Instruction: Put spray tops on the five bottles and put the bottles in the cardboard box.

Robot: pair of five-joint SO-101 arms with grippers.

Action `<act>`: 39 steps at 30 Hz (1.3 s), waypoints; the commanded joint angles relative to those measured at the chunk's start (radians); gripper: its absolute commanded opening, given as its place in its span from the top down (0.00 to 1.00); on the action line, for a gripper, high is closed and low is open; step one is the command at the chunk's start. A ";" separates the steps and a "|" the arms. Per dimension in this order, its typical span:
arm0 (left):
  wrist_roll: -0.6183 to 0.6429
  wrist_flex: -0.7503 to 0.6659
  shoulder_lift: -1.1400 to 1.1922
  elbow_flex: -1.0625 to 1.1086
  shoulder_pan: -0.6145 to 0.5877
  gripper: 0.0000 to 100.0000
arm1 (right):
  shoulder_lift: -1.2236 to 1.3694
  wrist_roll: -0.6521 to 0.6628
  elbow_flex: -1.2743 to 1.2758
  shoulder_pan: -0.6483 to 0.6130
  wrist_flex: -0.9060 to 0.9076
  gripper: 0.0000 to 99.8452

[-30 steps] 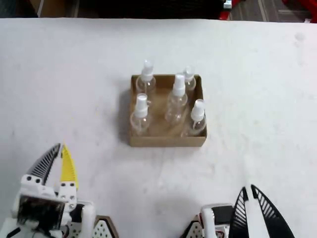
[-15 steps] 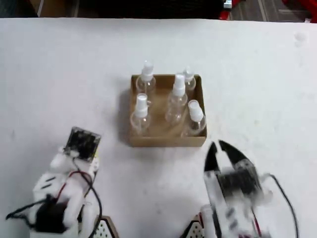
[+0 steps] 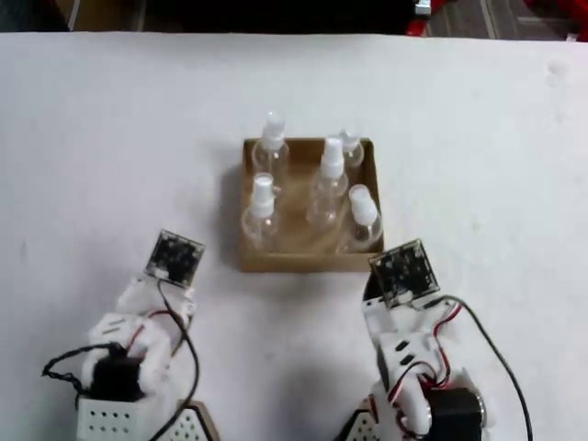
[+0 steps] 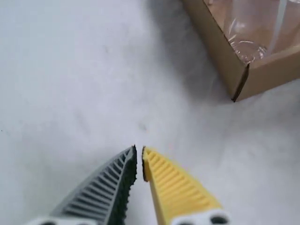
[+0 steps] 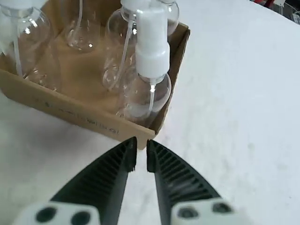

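R gripper (image 5: 140, 158), fingers (image 5: 174, 174) nearly touching, over table (image 5: 234, 117) just beside cardboard box (image 5: 79, 115) w/ spray-topped bottles (image 5: 143, 96) inside.

Brown box (image 3: 308, 261), seemingly clear bottles (image 3: 325, 198), white spray tops (image 3: 332, 158), white table (image 3: 110, 138)

We count five bottles (image 3: 272, 156) (image 3: 354, 154) (image 3: 326, 202) (image 3: 259, 228) (image 3: 360, 237), five spray tops (image 3: 274, 127) (image 3: 349, 137) (image 3: 332, 158) (image 3: 263, 191) (image 3: 364, 204), one cardboard box (image 3: 308, 261), one table (image 3: 110, 138), and two grippers: the left gripper (image 4: 139, 161) and the right gripper (image 5: 140, 154).

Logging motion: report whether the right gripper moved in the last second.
Yes. The right gripper advanced from the table's near edge up to the cardboard box's near right corner.
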 commanded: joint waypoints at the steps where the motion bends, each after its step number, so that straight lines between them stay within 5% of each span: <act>1: 0.026 -0.026 -0.002 -0.003 -0.012 0.98 | -0.007 -0.066 -0.003 0.097 -0.024 0.98; 10: 0.356 -0.020 -0.002 0.034 -0.012 0.98 | -0.007 -0.226 0.038 0.302 -0.030 0.99; 24: 0.262 0.084 -0.002 0.055 -0.012 0.98 | -0.007 -0.227 0.454 0.363 -0.082 0.98; 39: 0.262 0.084 -0.002 0.055 -0.012 0.98 | -0.004 -0.222 0.456 0.361 -0.085 0.98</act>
